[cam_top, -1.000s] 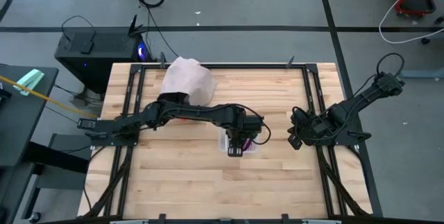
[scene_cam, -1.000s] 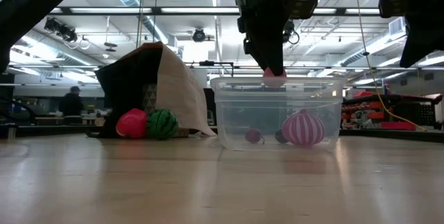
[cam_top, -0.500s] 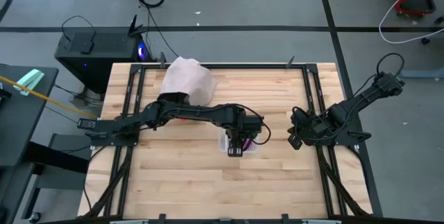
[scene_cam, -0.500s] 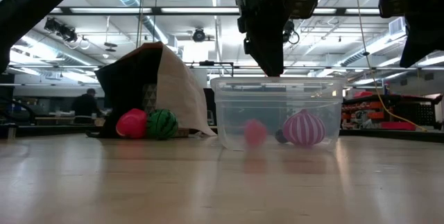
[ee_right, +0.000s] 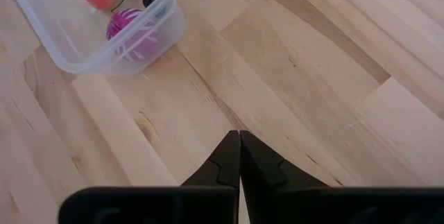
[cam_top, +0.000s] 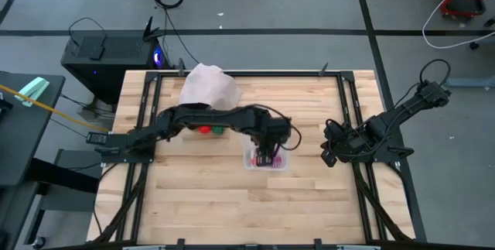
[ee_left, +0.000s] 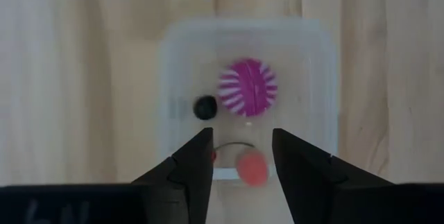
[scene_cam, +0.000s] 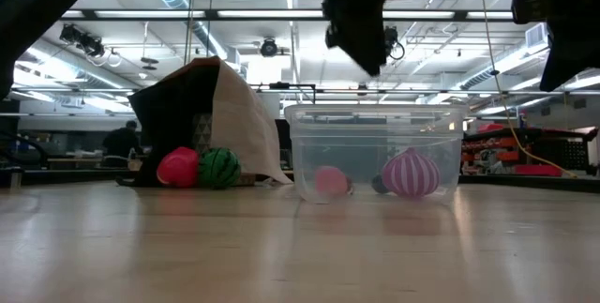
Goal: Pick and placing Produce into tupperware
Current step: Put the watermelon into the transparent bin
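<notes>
Left end effector point(ee_left: 241, 156) hovers over the tupperware point(cam_top: 265, 159), near the desk point(cam_top: 309, 211) centre, fingers parted and holding nothing. Inside the tub: pink fruit point(ee_left: 252, 168) directly below the gap between the fingers, striped magenta piece point(ee_left: 248, 88) and small dark one point(ee_left: 205, 107) further in. Red piece point(scene_cam: 177, 167) and green piece point(scene_cam: 218, 167) lie at the mouth of the pale bag point(cam_top: 209, 89), toward the far left edge, well apart from the tub.

Likely next: lift straight up clear of the rim, then swing toward the bag; approach the red or green piece from above, fingers wide, close gently since round toys may roll.

Right end effector point(ee_right: 239, 156) clenched, empty, waits near the right edge.
</notes>
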`<act>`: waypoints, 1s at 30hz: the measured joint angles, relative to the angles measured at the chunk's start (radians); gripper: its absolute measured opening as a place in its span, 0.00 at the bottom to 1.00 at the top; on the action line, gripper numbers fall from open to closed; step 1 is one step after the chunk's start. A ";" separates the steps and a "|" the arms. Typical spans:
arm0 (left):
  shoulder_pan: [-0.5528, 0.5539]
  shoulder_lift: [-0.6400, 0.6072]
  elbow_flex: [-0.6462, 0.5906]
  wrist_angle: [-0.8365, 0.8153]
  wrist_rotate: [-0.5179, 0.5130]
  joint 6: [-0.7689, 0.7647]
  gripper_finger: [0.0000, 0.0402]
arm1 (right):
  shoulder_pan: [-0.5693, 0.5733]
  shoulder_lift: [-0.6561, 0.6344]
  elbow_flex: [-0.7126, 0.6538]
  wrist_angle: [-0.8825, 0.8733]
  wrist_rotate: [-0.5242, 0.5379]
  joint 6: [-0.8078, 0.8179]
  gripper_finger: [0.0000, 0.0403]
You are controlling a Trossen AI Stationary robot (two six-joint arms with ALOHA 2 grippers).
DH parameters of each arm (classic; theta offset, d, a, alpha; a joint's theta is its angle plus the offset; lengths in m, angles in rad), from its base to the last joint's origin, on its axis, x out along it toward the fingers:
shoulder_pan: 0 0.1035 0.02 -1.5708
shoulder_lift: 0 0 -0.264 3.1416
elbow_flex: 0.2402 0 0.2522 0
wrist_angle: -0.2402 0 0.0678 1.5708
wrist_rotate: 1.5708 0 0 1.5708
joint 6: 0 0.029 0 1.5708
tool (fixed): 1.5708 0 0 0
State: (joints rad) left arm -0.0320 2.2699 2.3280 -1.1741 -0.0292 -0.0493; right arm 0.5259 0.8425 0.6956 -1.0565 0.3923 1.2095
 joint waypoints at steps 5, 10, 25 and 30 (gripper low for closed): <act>0.040 -0.080 0.000 0.002 -0.112 -0.081 0.39 | 0.000 0.000 0.000 0.000 0.000 0.000 0.03; 0.067 -0.133 0.000 -0.032 -0.170 -0.301 0.40 | 0.000 0.000 0.000 -0.001 0.000 0.001 0.03; -0.115 -0.200 -0.001 -0.353 -0.559 -0.837 0.40 | 0.000 0.000 0.000 0.000 0.017 -0.010 0.03; -0.240 -0.249 -0.004 -0.397 -0.654 -1.078 0.38 | 0.000 0.001 0.000 0.004 0.019 -0.061 0.03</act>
State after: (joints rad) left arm -0.2721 2.0204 2.3238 -1.5706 -0.6829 -1.1268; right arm 0.5259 0.8433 0.6956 -1.0528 0.4114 1.1480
